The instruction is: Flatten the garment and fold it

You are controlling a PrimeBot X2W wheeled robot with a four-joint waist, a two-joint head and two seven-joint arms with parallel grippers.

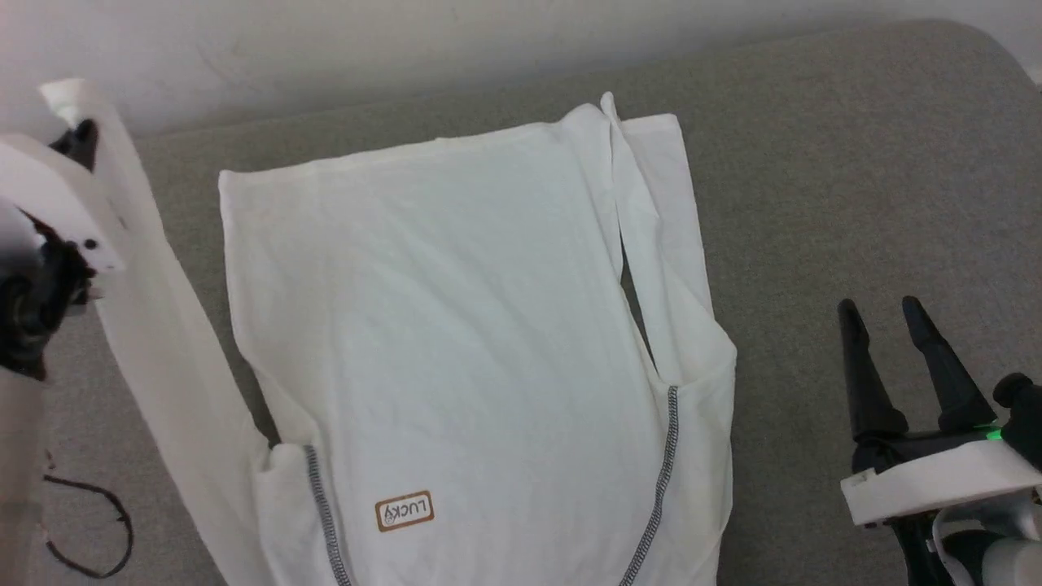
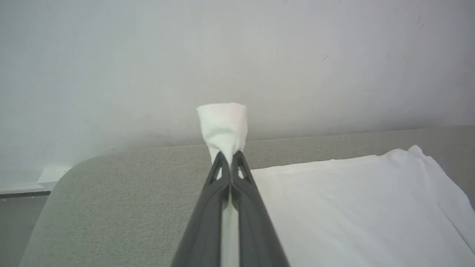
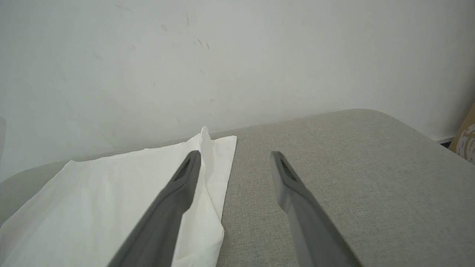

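Head view: I see the shirt point(image 1: 456, 325) spread flat mid-table point(image 1: 855, 163); the right gripper point(image 1: 879, 305) is off to its right, jaws wide. Left wrist: the left gripper point(image 2: 230, 155) pinches a sleeve point(image 2: 222, 122) (raised off the table). Right wrist: the wide jaws hang beside the shirt's right edge.

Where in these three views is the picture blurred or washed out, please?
Head view: the left arm at the edge is blurred and overexposed, while the garment and its LUCKY label are sharp. Left wrist view: soft overall, the garment's pinched end glaring white beyond the left gripper. Right wrist view: the fingers of the right gripper blur toward the bottom; light is even, without hard shadows.
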